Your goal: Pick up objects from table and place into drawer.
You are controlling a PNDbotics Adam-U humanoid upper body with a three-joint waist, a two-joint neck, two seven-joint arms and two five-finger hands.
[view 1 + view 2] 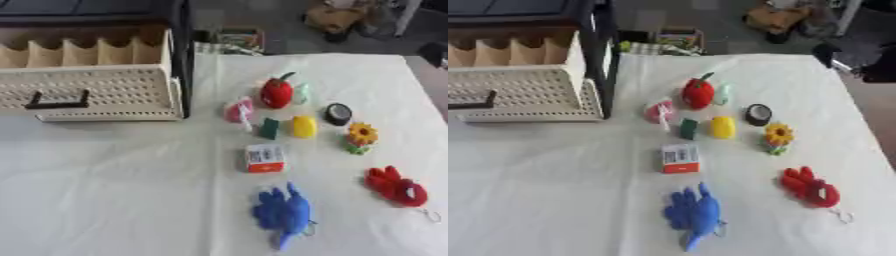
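My right gripper shows at the upper right edge of the right eye view. An open cream drawer (96, 87) with a perforated front and a black handle (57, 100) juts from a dark cabinet at the upper left, with dividers inside. On the white cloth lie a red apple-shaped toy (276, 92), a pale green item (301, 94) beside it, a pink thing (239, 111), a small dark green block (269, 128), a yellow piece (304, 126), a black round thing (338, 114), a sunflower toy (360, 136), a small white and orange box (264, 158), a blue plush (283, 212) and a red plush (398, 187).
The white-covered table (114, 200) spreads wide at the lower left with nothing on it. The dark cabinet frame (182, 55) stands right of the drawer. Beyond the table's far edge lie floor clutter and a brown thing (332, 17).
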